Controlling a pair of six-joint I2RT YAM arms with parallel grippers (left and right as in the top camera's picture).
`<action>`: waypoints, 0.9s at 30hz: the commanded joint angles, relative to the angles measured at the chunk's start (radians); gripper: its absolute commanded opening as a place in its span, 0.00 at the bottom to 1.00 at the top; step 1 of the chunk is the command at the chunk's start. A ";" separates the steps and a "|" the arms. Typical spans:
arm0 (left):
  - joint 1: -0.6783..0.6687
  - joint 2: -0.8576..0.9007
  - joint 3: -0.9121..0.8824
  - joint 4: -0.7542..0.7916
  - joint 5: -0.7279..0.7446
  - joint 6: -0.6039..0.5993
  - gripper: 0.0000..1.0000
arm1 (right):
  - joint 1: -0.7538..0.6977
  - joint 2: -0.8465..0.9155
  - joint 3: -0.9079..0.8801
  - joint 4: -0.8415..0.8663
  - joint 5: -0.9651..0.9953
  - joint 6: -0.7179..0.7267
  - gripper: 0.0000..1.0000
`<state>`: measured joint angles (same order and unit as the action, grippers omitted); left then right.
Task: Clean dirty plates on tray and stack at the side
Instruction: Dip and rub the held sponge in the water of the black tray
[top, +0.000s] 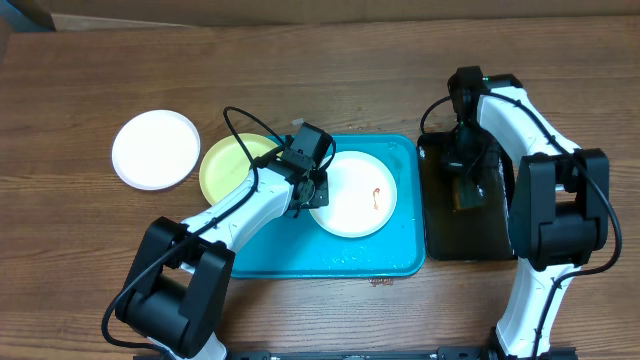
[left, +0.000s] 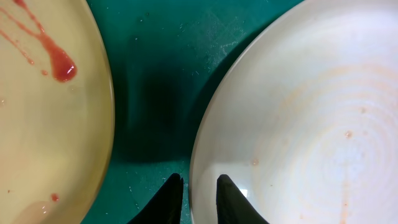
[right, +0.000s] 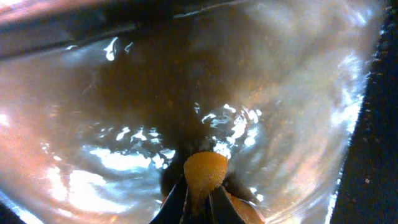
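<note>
Left gripper (left: 199, 200): nearest the lens, at 6 o'clock of the left wrist view. Its two black tips stand a narrow gap apart, one on each side of the rim of the smeared white plate (left: 298, 118). Whether they pinch that rim cannot be told.
Smeared white plate: flat in the blue tray (top: 385, 258), toward its 2 o'clock part. A small red streak sits right of its middle, and faint orange rings show up close. The gripper meets it at its 9 o'clock edge.
Yellow plate (top: 228, 165): over the blue tray's 10 o'clock corner, just beside the smeared white plate but apart from it, with a strip of tray floor between them. Red sauce (left: 61, 65) lies on it in drips and dots.
Outer white plate (top: 155, 149): on the wooden table (top: 330, 70), outside the blue tray at its 10 o'clock, close to the yellow plate. Whether the two touch cannot be told.
Black tray (top: 440, 240): alongside the blue tray at its 3 o'clock, holding brown water (right: 112, 124) with bright glints.
Right gripper (right: 198, 200): down in the black tray, toward its 12 o'clock half. Its fingers are closed together on an orange sponge (right: 205, 171), which bulges past the tips over the water.
</note>
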<state>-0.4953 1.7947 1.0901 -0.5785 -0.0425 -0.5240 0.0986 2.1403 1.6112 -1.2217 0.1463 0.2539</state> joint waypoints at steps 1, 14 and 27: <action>0.005 0.016 0.023 0.005 -0.024 -0.008 0.21 | -0.004 -0.043 0.056 -0.027 0.010 0.000 0.04; 0.005 0.016 0.023 0.003 -0.024 -0.007 0.23 | -0.002 -0.051 0.003 -0.040 -0.034 0.000 0.51; 0.005 0.016 0.023 0.002 -0.024 -0.007 0.26 | -0.002 -0.051 -0.072 -0.040 -0.035 0.001 0.53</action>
<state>-0.4953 1.7958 1.0912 -0.5789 -0.0498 -0.5240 0.0986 2.1296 1.5646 -1.2728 0.1112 0.2527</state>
